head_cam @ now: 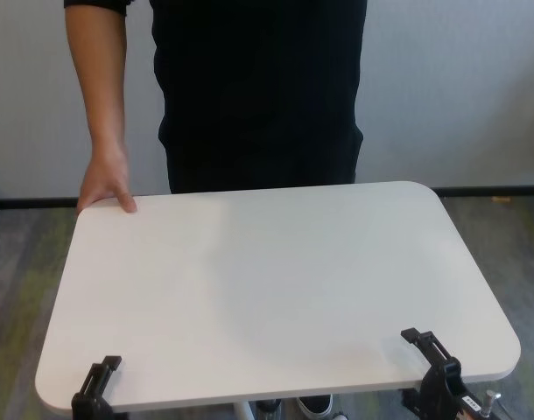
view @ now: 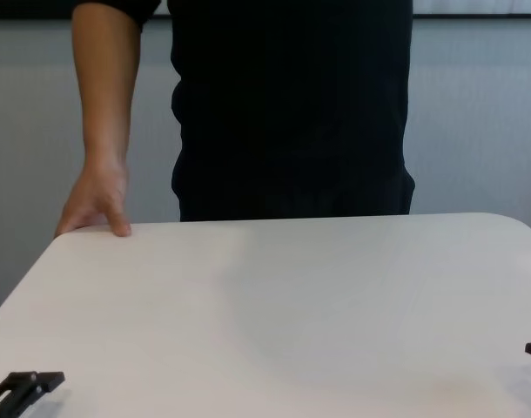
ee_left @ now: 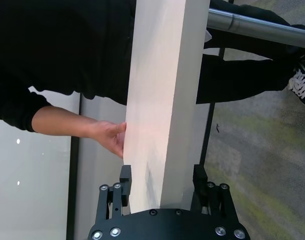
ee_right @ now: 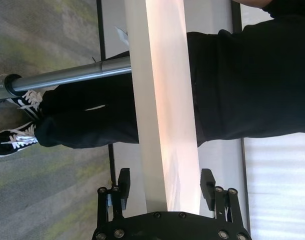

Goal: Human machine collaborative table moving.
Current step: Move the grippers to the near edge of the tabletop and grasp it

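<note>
The white table [head_cam: 276, 289] fills the head view and the chest view [view: 283, 296]. The human [head_cam: 263, 87] in black stands at its far edge, one hand [head_cam: 105, 188] on the far left corner. The other hand is out of view. My left gripper [head_cam: 101, 376] straddles the near left edge; in the left wrist view [ee_left: 162, 175] one finger sits against the tabletop and a gap shows beside the other. My right gripper [head_cam: 429, 350] straddles the near right edge; in the right wrist view [ee_right: 165, 182] a gap shows beside one finger.
The grey pole leg [ee_right: 67, 75] runs under the tabletop and also shows in the left wrist view [ee_left: 252, 25]. The human's sneakers [ee_right: 17, 140] stand on grey carpet. A pale wall with a dark skirting [head_cam: 490, 190] lies close behind the human.
</note>
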Controlling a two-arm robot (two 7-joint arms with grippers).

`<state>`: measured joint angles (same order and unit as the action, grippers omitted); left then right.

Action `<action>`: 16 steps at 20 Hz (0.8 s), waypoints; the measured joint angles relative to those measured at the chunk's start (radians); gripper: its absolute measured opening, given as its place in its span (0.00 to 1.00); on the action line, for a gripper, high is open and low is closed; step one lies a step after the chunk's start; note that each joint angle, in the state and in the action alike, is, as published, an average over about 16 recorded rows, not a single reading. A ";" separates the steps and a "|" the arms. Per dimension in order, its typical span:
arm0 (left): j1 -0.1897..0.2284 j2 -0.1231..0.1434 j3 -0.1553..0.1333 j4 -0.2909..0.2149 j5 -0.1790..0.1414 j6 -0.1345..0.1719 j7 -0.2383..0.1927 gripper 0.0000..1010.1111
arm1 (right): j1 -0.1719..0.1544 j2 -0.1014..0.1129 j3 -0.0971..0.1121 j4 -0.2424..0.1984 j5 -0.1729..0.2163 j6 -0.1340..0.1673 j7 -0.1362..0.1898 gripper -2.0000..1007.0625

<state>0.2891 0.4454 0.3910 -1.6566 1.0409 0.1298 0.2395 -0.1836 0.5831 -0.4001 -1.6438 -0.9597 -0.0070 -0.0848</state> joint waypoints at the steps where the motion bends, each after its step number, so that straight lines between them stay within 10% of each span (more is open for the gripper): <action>1: 0.000 0.000 0.000 0.000 0.000 0.000 0.000 0.78 | 0.000 0.000 0.000 0.000 0.000 0.000 0.000 0.86; 16: 0.000 0.000 0.000 0.000 0.000 0.000 0.000 0.35 | 0.000 0.000 -0.001 0.000 -0.002 0.002 0.002 0.41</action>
<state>0.2891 0.4454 0.3910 -1.6565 1.0410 0.1299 0.2396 -0.1836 0.5833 -0.4011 -1.6441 -0.9614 -0.0048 -0.0832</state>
